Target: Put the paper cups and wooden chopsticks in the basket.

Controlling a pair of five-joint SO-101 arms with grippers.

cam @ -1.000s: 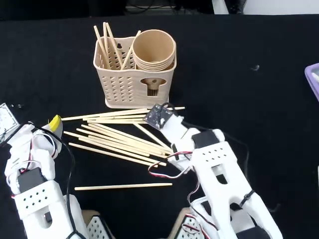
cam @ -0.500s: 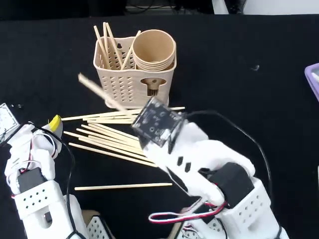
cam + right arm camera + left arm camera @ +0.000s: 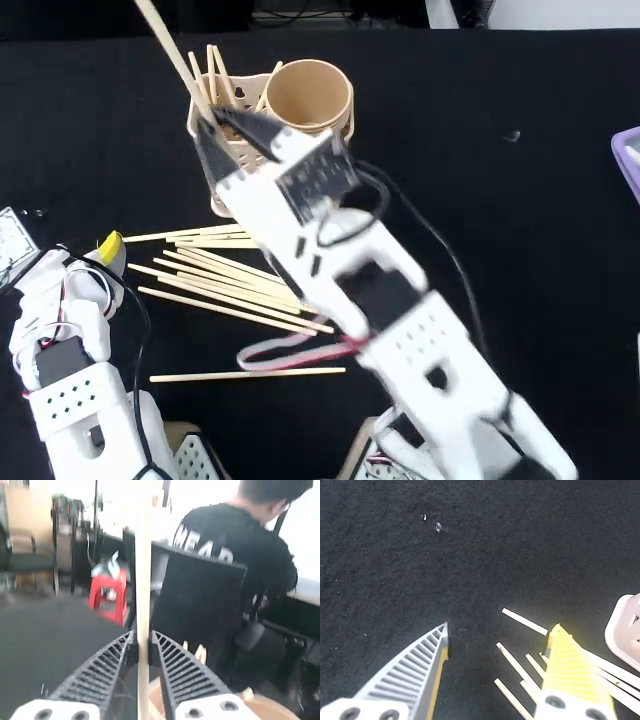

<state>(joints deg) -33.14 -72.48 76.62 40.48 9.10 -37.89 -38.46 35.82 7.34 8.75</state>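
Two arms at a black table (image 3: 520, 230). Nearest: left gripper (image 3: 501, 627), released and empty, low over the table beside the ends of the loose chopsticks (image 3: 230, 285). Near the arm bases, a single chopstick (image 3: 250, 374) flat on the table, apart from that pile. Farther back: right gripper (image 3: 142, 647), clenched on a held chopstick (image 3: 170, 45), poised above the basket (image 3: 246, 79), stick tilted up and away. Inside the basket, upright chopsticks (image 3: 212, 65) on one side, stacked paper cups (image 3: 308, 92) on the other.
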